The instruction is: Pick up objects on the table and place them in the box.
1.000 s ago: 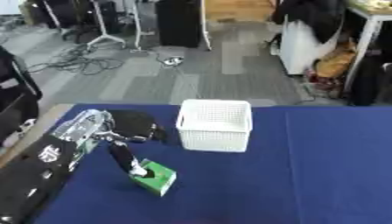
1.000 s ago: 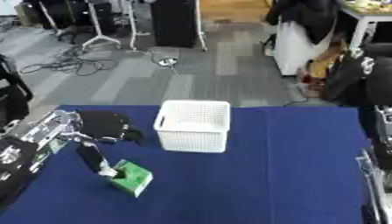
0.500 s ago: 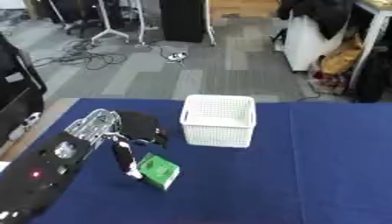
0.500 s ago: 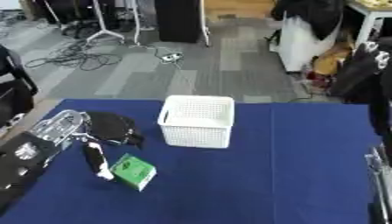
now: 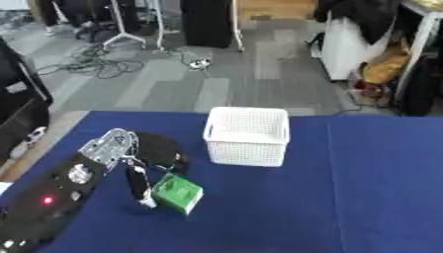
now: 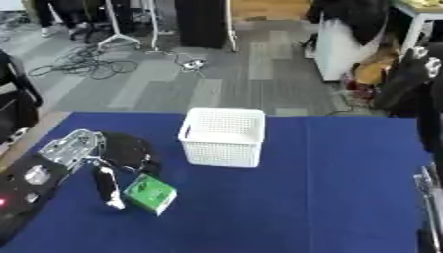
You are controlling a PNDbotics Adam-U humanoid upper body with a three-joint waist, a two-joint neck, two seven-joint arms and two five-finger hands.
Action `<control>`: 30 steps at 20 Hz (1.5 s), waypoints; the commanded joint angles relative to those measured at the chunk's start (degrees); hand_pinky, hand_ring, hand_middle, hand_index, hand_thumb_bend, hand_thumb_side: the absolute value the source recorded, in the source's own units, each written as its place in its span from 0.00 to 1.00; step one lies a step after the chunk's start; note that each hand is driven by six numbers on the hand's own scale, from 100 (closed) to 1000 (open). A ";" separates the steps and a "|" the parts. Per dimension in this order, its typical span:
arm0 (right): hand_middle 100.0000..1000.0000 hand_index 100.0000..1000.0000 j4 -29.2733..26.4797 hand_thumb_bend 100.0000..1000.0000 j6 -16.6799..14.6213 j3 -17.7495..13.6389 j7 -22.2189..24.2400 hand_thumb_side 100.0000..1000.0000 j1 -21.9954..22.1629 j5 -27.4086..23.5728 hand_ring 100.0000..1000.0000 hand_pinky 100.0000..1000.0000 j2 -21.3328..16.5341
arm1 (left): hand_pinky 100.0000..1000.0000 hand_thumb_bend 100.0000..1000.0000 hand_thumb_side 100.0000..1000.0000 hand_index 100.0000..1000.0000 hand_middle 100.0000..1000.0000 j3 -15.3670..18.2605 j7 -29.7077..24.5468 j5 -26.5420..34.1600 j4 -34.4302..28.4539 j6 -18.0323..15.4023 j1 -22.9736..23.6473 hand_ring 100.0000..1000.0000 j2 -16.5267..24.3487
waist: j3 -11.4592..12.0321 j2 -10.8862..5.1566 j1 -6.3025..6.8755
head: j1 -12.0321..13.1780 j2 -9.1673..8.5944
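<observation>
**Left robot hand at a green box, white basket nearby on blue worktop**

A blue-covered worktop (image 5: 363, 188) fills the lower half of the frame. Above it, grey office floor runs to the top edge.

In the lower left, the robot's left arm comes in from the corner, black with silver parts and a small red light on its forearm. The left robot hand (image 5: 143, 165) is at the left of centre, and its dark fingers (image 5: 137, 185) reach down alongside a small green box (image 5: 177, 193). The box sits flat on the cloth. The thumb is touching or just beside its left face, with the dark fingers behind it. The hand is open beside the box; it has not closed on it, and the box is not lifted off the cloth.

A white plastic basket (image 5: 247, 135) with a lattice wall stands upright near the middle of the frame, above and to the right of the green box and apart from it. Nothing can be made out inside it.

At the right edge of the right eye view, the raised right robot hand (image 6: 427, 183) shows, with silver parts below it. It is not seen clearly enough to say how its fingers are set.
</observation>
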 commanded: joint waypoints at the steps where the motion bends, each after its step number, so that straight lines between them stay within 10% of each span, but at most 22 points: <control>1: 0.15 0.34 -1.05 0.04 -0.07 0.07 0.27 0.99 -1.09 -0.31 0.14 0.04 -0.19 | 0.84 0.37 0.84 0.88 0.83 0.60 1.66 -2.03 0.31 -0.29 -1.33 0.81 0.45 | -0.12 -0.39 -0.12 | -0.03 0.01; 18: 0.15 0.34 -1.08 0.03 -0.48 0.50 1.58 0.99 -1.35 -1.23 0.14 0.04 0.16 | 0.86 0.40 0.80 0.90 0.84 1.55 7.20 -8.91 4.78 -0.36 -5.00 0.82 -0.49 | -0.83 -0.34 0.08 | -1.23 0.36; 30: 0.15 0.34 -0.94 0.03 -0.23 0.31 1.78 0.99 -1.52 -1.59 0.14 0.04 0.39 | 0.82 0.38 0.80 0.91 0.84 4.14 7.92 -8.37 9.83 -0.36 -5.69 0.81 -1.06 | -1.16 -0.11 0.17 | -7.04 0.71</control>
